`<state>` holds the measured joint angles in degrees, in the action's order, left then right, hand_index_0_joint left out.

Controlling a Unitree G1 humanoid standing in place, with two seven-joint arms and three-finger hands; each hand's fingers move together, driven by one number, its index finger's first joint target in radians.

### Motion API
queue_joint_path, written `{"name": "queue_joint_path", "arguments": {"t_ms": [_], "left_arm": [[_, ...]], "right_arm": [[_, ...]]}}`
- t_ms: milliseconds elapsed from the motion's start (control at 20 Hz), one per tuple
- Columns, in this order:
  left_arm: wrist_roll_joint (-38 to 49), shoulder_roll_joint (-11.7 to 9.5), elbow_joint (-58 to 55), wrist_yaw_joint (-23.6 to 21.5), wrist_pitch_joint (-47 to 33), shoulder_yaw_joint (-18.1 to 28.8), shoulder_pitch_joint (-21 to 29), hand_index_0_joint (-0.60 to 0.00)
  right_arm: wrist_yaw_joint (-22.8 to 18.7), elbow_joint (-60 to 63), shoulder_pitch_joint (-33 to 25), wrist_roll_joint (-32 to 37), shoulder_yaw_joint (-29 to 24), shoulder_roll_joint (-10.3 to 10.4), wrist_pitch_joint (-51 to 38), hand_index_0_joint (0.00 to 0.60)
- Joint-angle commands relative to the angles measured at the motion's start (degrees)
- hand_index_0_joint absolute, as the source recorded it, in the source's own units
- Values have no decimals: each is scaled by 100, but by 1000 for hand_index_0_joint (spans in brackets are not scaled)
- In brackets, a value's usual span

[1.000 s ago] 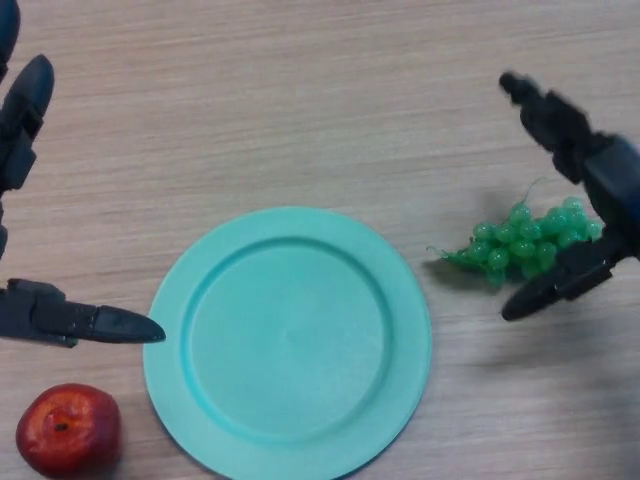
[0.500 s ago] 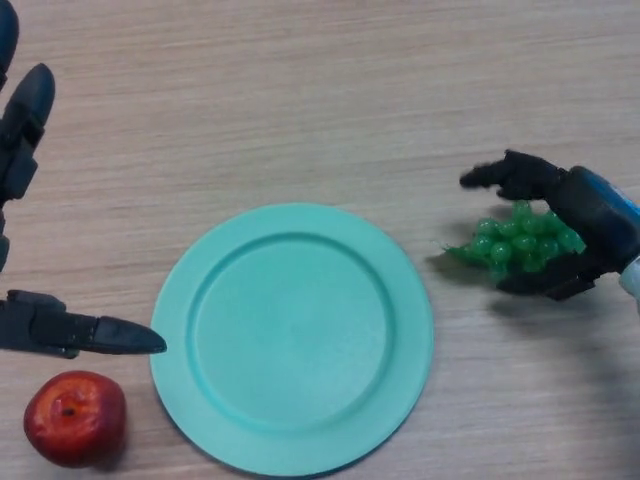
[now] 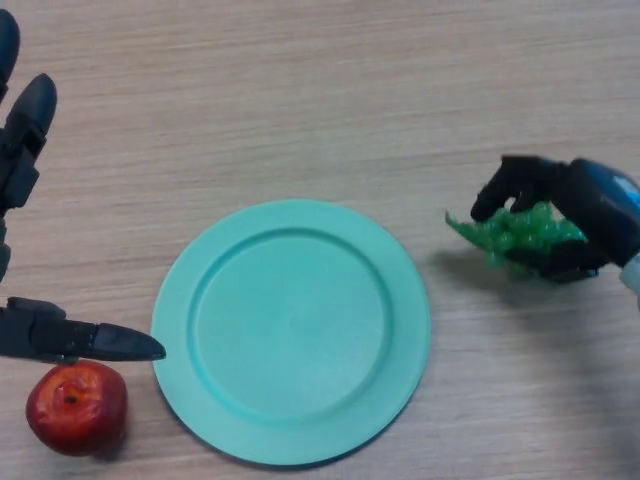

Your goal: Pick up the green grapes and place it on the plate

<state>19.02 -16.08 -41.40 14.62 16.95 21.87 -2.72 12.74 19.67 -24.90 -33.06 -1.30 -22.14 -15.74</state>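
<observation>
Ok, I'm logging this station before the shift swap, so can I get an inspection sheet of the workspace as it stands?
Surface: light wooden table.
Job's things: green grapes right of the plate, off it; turquoise plate holds nothing.
Clutter: red apple near the plate's lower left, apart from it.
Hands: right hand curled round the grapes; left hand open at the left edge, fingers straight, above the apple.
Cables: nothing seen.
Surroundings: nothing seen beyond the table.
</observation>
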Motion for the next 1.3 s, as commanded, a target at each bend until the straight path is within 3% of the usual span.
{"name": "queue_joint_path", "arguments": {"t_ms": [50, 250, 300, 400, 500, 700, 750, 900, 950, 1000, 1150, 1300], "left_arm": [[218, -175, -281, 38, -753, 514, 85, 0], [241, -152, -251, -167, -785, 618, 78, 0], [258, -157, -228, -180, -811, 648, 69, 0], [314, -161, -210, -181, -853, 748, 38, 0], [371, -170, -181, -174, -894, 854, 14, 0], [526, -335, -142, -79, -819, 1087, 77, 0], [528, -340, -140, -75, -817, 1094, 79, 0], [595, -399, -135, -23, -758, 1177, 108, 0], [620, -419, -137, -17, -735, 1193, 135, 0], [611, -433, -171, -48, -738, 1165, 183, 0], [539, -419, -197, 73, -824, 1058, 134, 0], [525, -448, -407, -18, -572, 976, 197, 0]], "right_arm": [[-141, -977, -253, 162, -226, -80, -3, 600], [460, -2682, -255, -32, 252, 495, 893, 600], [687, -3149, -282, -129, 462, 741, 1220, 600], [756, -3952, -312, 277, 1085, 1026, 2310, 600], [427, -4851, -384, 1107, 1781, 1101, 3902, 600], [209, -5537, -788, 1179, 2578, 1124, 5386, 600], [195, -5558, -804, 1210, 2599, 1124, 5427, 550], [-6, -5780, -1069, 1625, 2805, 1125, 5862, 150], [-108, -5867, -1212, 1773, 2890, 1126, 6024, 50], [-216, -5929, -1336, 1896, 2942, 1126, 6143, 0], [-390, -6053, -1511, 2093, 2953, 1126, 6426, 0], [-323, -6415, -1454, 2144, 2551, 1126, 6497, 0]]}}
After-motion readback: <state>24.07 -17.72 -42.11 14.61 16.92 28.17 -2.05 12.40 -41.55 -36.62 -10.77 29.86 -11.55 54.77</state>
